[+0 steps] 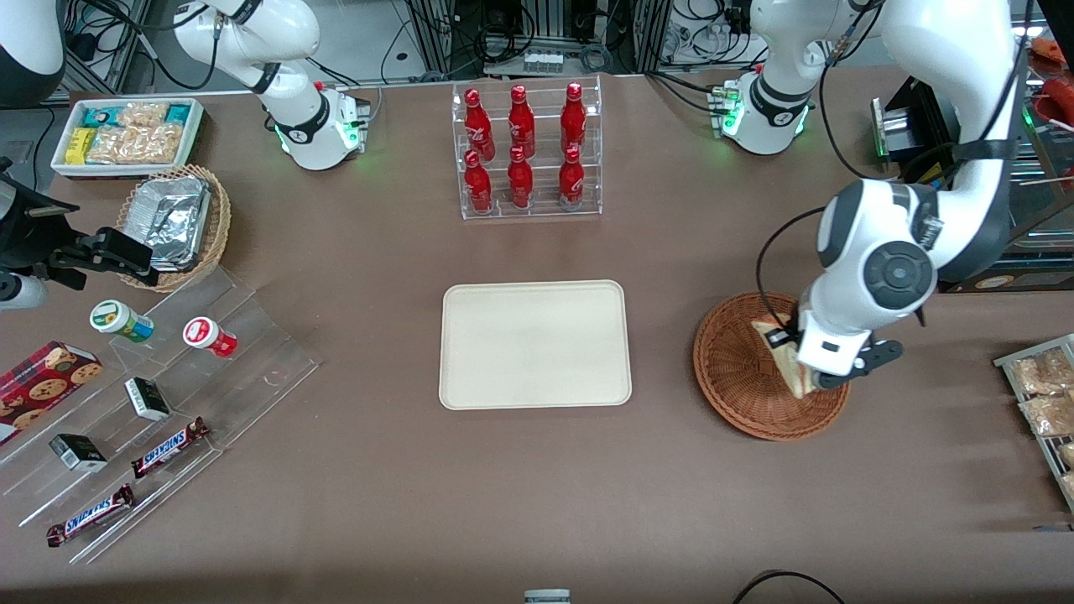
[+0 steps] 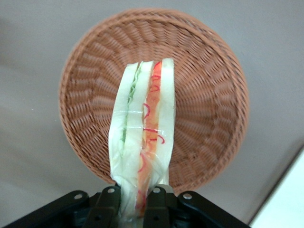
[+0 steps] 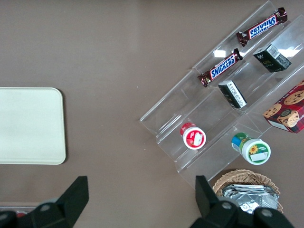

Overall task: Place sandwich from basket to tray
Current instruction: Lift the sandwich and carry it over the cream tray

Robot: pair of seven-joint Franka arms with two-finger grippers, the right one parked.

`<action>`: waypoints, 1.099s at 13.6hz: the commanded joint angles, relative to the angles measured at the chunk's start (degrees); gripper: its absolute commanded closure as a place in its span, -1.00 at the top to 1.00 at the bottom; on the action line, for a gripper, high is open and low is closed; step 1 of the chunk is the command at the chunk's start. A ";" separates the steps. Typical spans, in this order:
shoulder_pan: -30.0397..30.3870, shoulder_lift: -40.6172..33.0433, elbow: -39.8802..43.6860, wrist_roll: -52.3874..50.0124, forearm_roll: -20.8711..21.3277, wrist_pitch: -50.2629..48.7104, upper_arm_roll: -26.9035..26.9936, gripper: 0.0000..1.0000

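Note:
The sandwich (image 2: 142, 137), a wrapped wedge of white bread with green and red-orange filling, hangs edge-on between my gripper's fingers (image 2: 107, 206). My gripper (image 2: 134, 204) is shut on its upper end and holds it above the round reddish-brown wicker basket (image 2: 209, 95). In the front view the gripper (image 1: 810, 377) is over the basket (image 1: 738, 369) at the working arm's end of the table, with the sandwich (image 1: 787, 356) partly hidden by the wrist. The cream-white tray (image 1: 535, 344) lies flat at the table's middle, bare, also in the right wrist view (image 3: 28, 124).
A clear rack of red bottles (image 1: 524, 151) stands farther from the front camera than the tray. A stepped clear display (image 1: 151, 411) with snack bars and cups, a tan basket of foil containers (image 1: 172, 220) and a white snack bin (image 1: 126, 134) lie toward the parked arm's end. A wire rack of packets (image 1: 1045, 403) sits at the working arm's edge.

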 commanded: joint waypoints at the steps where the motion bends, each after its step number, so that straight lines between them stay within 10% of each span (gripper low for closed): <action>1: -4.39 -0.19 0.67 5.46 0.78 -2.82 0.28 -1.00; 15: -22.50 9.29 11.82 5.67 -3.44 -2.22 -0.07 -1.00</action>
